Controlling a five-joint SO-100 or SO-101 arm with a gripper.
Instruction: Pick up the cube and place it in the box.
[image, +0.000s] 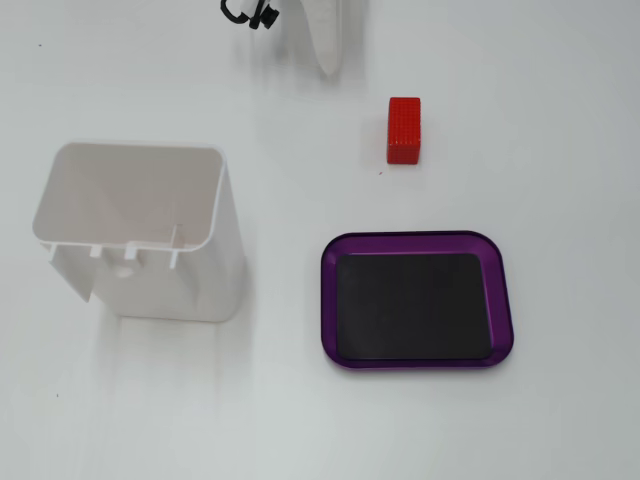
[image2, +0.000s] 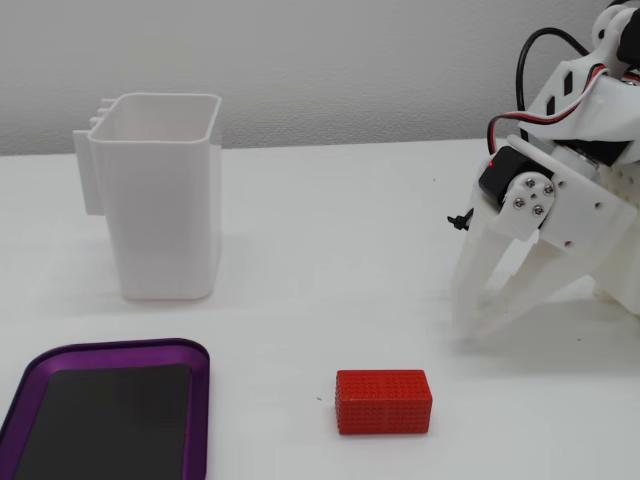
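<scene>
The cube (image: 405, 130) is a small red studded block lying on the white table, also in the other fixed view (image2: 384, 402). The box is a shallow purple tray (image: 415, 238) with a black floor; it is empty and shows at the lower left of the side-on fixed view (image2: 110, 347). My white gripper (image2: 474, 328) points down with its tips near the table, off to the side of the cube and not touching it. Its fingers stand a little apart and hold nothing. In the top-down fixed view only a white finger (image: 328, 55) shows at the top edge.
A tall white plastic container (image: 140, 270) stands open-topped beside the tray, also in the side-on fixed view (image2: 165, 230). The arm's body and red and black cables (image2: 530, 80) are at the right. A grey wall runs behind the table.
</scene>
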